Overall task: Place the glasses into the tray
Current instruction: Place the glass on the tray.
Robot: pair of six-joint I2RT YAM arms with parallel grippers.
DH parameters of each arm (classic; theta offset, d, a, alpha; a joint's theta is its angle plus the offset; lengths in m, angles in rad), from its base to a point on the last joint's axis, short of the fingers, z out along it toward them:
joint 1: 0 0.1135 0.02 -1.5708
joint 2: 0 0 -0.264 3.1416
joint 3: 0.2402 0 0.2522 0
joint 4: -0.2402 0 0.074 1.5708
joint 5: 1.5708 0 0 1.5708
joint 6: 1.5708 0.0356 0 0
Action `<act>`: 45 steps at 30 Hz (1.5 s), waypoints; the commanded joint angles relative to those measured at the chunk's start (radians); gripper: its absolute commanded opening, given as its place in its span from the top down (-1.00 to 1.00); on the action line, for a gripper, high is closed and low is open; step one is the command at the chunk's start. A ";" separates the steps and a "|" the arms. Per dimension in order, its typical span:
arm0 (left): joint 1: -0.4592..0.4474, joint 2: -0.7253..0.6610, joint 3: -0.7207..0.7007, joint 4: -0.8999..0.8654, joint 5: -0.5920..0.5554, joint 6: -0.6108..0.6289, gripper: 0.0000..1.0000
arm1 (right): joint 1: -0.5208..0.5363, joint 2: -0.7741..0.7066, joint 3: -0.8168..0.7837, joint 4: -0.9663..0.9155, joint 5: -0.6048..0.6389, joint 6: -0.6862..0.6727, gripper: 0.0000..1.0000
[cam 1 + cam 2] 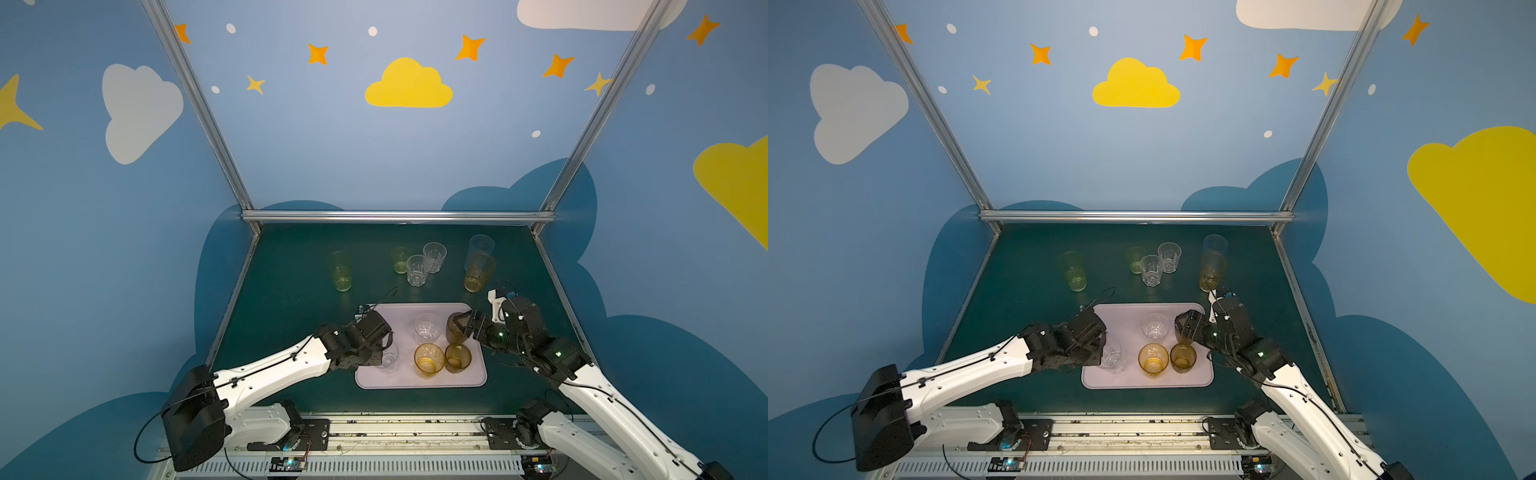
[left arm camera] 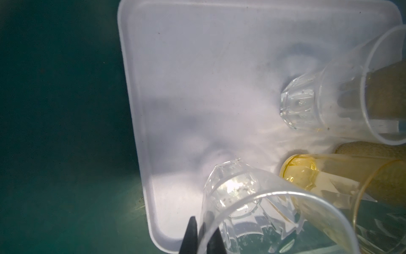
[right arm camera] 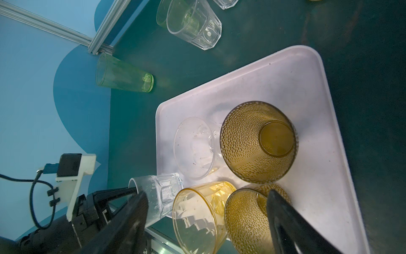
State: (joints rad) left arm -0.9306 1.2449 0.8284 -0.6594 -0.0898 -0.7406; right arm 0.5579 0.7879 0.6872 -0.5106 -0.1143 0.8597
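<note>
The lilac-pink tray (image 1: 399, 316) (image 1: 1125, 320) lies at the table's near middle. In it stand a clear faceted glass (image 1: 427, 328), an amber glass (image 1: 429, 359) and two brown dimpled glasses (image 1: 458, 357) (image 3: 257, 143). My left gripper (image 2: 202, 239) (image 1: 380, 353) is shut on the rim wall of another clear glass (image 2: 241, 209) (image 1: 390, 360), whose base is at the tray's near left part. My right gripper (image 3: 207, 193) (image 1: 459, 326) stands wide open over the tray's right side, the far brown glass just beyond its fingertips, and grips nothing.
Behind the tray on the green table stand a tall green glass (image 1: 340, 270), a short green one (image 1: 401, 259), two clear ones (image 1: 417, 270) (image 1: 434, 257), a tall pale blue one (image 1: 481, 248) and a tall amber one (image 1: 478, 272). Metal posts frame the back.
</note>
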 commanded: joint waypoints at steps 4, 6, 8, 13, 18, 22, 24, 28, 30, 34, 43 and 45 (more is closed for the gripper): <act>-0.039 0.071 0.065 -0.001 0.005 0.016 0.83 | -0.002 0.007 -0.010 0.018 -0.002 0.010 -0.68; -0.046 0.089 0.076 -0.001 0.002 0.017 0.78 | -0.003 0.004 -0.011 0.022 -0.004 0.015 -0.68; -0.051 0.101 0.081 0.013 0.006 0.019 0.76 | -0.002 -0.004 -0.011 0.024 -0.001 0.018 -0.68; -0.054 0.146 0.114 0.013 0.016 0.048 0.70 | -0.002 -0.012 -0.034 0.020 0.009 0.014 -0.68; -0.053 0.177 0.126 0.027 0.042 0.043 0.70 | -0.002 -0.006 -0.031 0.004 0.007 0.009 -0.68; -0.053 0.182 0.121 0.047 0.056 0.023 0.64 | -0.002 -0.018 -0.037 0.004 0.013 0.015 -0.68; -0.053 0.179 0.124 0.041 0.051 0.020 0.59 | -0.002 -0.026 -0.037 -0.001 0.017 0.015 -0.68; -0.054 0.163 0.127 0.017 0.024 0.018 0.35 | -0.002 -0.032 -0.032 -0.012 0.022 0.011 -0.68; -0.048 0.151 0.133 -0.001 0.005 0.015 0.15 | -0.002 -0.032 -0.031 -0.017 0.022 0.012 -0.68; -0.034 0.114 0.138 -0.017 -0.014 0.011 -0.37 | -0.003 -0.033 -0.029 -0.019 0.024 0.016 -0.68; 0.076 0.044 0.141 0.015 0.022 0.049 -1.00 | -0.003 0.005 0.027 -0.001 0.049 -0.007 -0.68; 0.120 0.026 0.133 0.039 0.039 0.049 -1.00 | -0.006 0.042 0.060 0.000 0.066 -0.022 -0.68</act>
State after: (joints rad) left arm -0.8543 1.2984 0.9527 -0.6373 -0.0647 -0.7067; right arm 0.5579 0.7982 0.6899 -0.5129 -0.0834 0.8661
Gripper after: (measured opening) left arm 0.996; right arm 0.839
